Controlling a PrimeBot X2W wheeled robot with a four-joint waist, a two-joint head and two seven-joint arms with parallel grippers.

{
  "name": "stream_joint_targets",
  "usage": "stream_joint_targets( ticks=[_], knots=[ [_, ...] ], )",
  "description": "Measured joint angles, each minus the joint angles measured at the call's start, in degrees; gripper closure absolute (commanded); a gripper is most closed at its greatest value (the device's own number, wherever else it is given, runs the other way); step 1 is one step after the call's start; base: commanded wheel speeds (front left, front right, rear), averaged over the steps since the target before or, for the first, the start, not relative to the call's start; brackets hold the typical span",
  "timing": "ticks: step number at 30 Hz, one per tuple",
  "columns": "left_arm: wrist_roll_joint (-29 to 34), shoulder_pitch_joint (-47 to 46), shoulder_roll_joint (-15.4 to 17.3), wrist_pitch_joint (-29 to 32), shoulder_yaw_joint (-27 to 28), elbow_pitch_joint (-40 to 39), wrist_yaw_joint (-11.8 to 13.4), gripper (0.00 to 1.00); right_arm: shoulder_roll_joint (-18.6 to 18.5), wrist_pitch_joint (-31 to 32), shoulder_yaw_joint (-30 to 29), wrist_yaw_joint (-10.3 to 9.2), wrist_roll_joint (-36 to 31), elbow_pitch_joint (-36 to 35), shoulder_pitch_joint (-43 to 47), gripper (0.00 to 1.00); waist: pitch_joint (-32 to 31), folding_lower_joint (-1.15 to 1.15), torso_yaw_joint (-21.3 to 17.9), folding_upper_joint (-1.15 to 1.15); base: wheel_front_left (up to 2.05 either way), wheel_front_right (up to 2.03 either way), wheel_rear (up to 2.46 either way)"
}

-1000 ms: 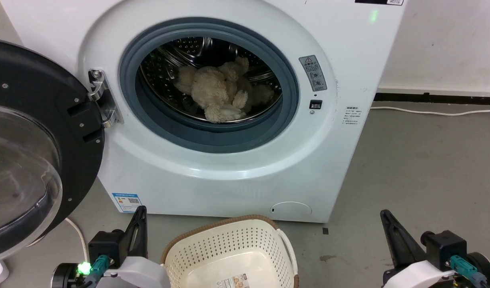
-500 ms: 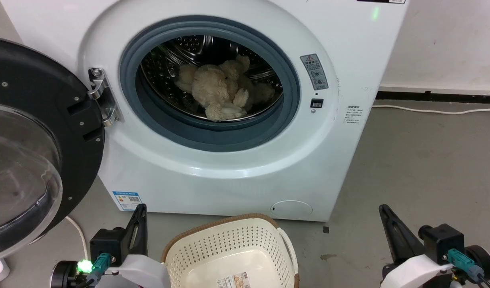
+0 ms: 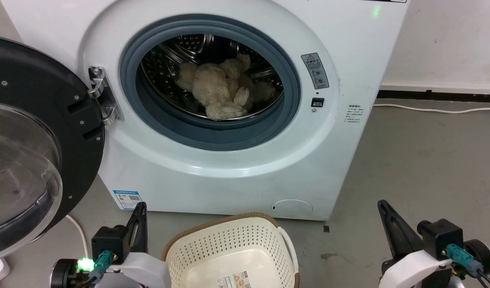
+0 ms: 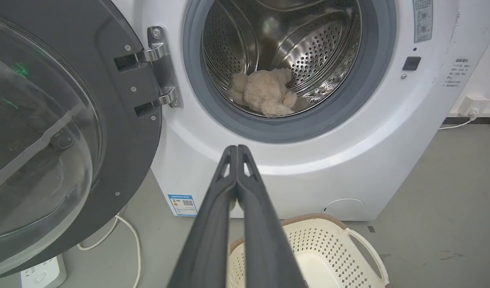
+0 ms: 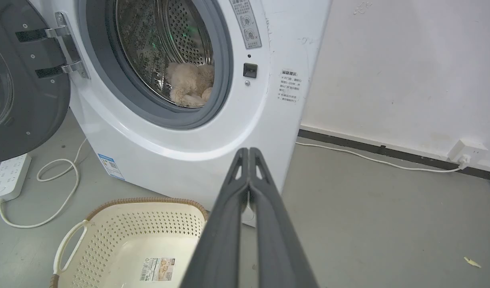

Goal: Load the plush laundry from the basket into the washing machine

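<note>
1. The plush laundry lies inside the drum of the washing machine, behind the grey gasket. The basket stands on the floor in front, holding only its label.
2. Your left gripper and right gripper are both closed on nothing, fingers pressed together, low on either side of the basket.
3. Judgement: loading looks complete. Any next move would be swinging the door, wide open on your left, onto its latch.
</note>
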Motion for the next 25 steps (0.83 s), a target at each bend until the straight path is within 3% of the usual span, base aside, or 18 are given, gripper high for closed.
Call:
stream_joint_targets(
  ticks=[25],
  knots=[
    [0.02,-0.01,-0.03,0.00,0.13,-0.03,0.00,1.00,0.00,0.00,-0.01,0.00,0.00,-0.02,0.00,1.00,0.00,0.00,0.00,0.00,0.00,0.00,0.00]
  ],
)
